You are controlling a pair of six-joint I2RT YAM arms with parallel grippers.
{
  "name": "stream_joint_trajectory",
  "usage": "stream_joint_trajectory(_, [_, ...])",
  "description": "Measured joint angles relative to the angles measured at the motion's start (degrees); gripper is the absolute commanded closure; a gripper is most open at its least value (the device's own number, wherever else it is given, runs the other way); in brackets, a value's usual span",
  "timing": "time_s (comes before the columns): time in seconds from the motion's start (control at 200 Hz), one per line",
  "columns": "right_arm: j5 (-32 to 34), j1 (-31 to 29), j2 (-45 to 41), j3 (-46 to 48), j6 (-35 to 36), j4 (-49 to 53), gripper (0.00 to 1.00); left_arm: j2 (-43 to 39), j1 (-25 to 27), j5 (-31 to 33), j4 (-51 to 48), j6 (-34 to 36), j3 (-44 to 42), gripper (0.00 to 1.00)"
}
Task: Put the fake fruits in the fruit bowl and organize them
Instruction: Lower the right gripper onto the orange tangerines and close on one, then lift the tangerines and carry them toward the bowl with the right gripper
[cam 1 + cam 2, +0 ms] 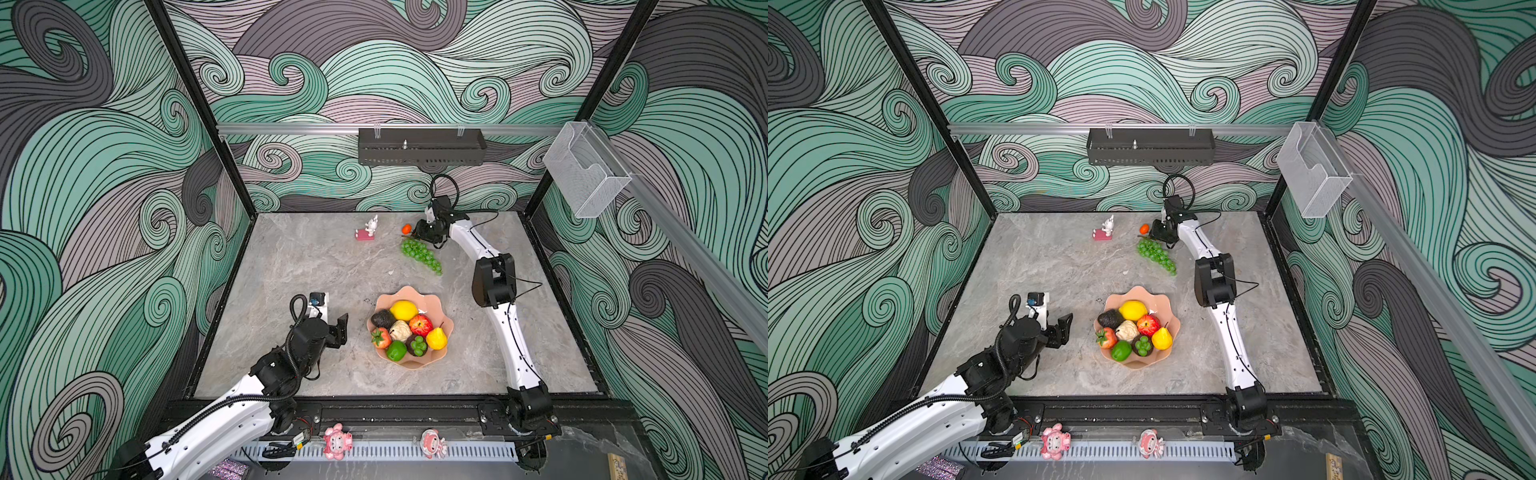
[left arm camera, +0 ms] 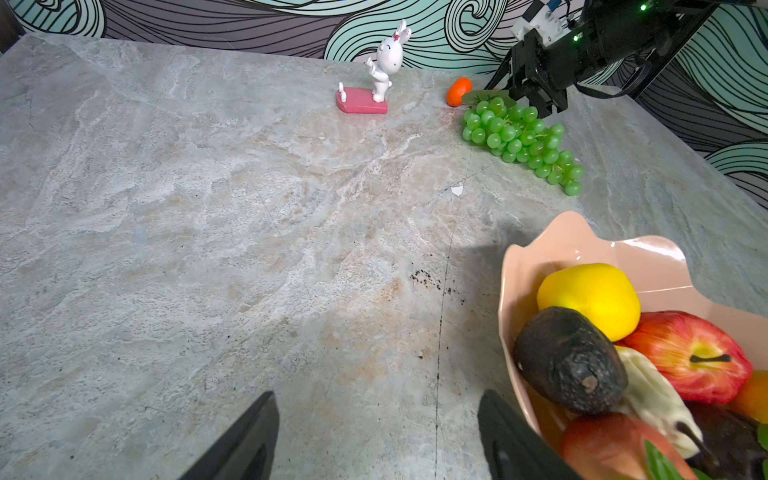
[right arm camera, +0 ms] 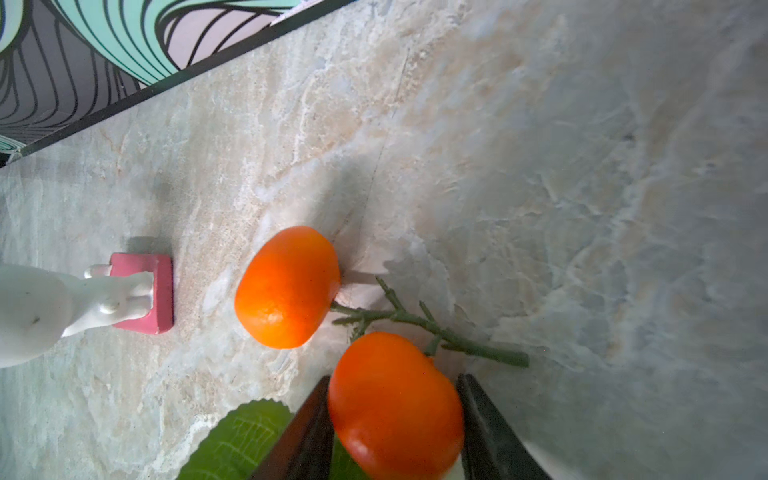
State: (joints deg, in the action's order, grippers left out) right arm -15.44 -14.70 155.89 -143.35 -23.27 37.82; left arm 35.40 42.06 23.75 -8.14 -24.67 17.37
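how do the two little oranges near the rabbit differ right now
The farther small glossy orange fake fruit lies free on the grey marbled tabletop; the nearer small orange fake fruit sits between the fingers of the right gripper, firm grip not confirmable. The farther one shows in both top views; the nearer one I cannot make out there. Both are smooth, bright orange and seem to touch the same green twig.

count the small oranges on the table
2 small oranges. The near orange sits between the jaws of the right gripper; the far orange lies just beyond, toward the rabbit figurine. A green twig joins them. Both top views show only the far one.
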Motion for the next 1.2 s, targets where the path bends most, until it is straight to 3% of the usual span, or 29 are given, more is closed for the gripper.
stream_joint_trajectory(0.285, [0.52,0.57,-0.04,-0.15,0.48,0.11,0.59,0.02,0.00,-0.24,0.00,-0.04,-0.02,0.22])
stream_joint_trajectory(0.445, [2.21,0.94,-4.13,5.66,2.21,0.13,0.59,0.42,-0.04,-1.07,0.00,-0.55,-0.02,0.22])
stream_joint_trajectory(0.706, [5.20,2.10,-22.47,27.58,4.68,-6.08,0.59,5.86,-1.11,-4.07,-0.31,-3.48,1.92,0.22])
stream_joint_trajectory(1.201, [4.17,-0.11,-52.96,66.14,8.13,-19.93,0.60,17.55,-4.98,-14.58,-4.31,-5.68,17.79,0.22])
